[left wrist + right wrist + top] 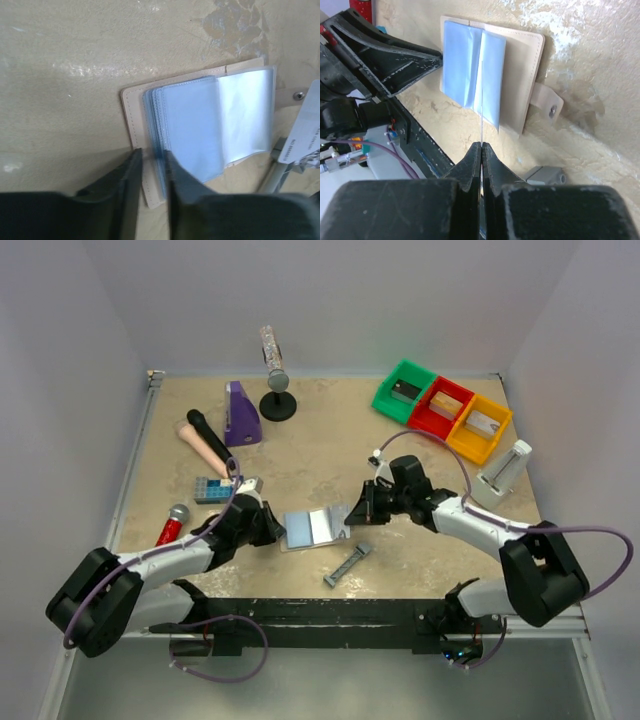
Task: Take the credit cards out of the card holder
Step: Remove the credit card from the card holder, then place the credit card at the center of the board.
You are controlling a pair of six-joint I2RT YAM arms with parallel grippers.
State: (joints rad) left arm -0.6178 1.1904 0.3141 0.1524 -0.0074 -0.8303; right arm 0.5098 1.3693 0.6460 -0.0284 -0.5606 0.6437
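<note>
The card holder [313,528] lies open and flat on the table, pale blue sleeves up and tan edging [131,120] around them. My left gripper [154,155] sits low over its left edge. Its jaws stand a narrow gap apart, and the tan edge and sleeve ends show through the gap. My right gripper [481,145] is just off the holder's right side, shut on a pale credit card. That card shows edge-on as a thin white line [482,115] in the right wrist view. In the left wrist view it is a pale card with dark print [306,135].
A grey bar-shaped tool [348,565] lies near the front edge. A blue studded block [212,489], a red microphone [171,525] and a purple piece [241,413] are on the left. Green, red and yellow bins [441,410] and a white stand [503,472] are at the back right.
</note>
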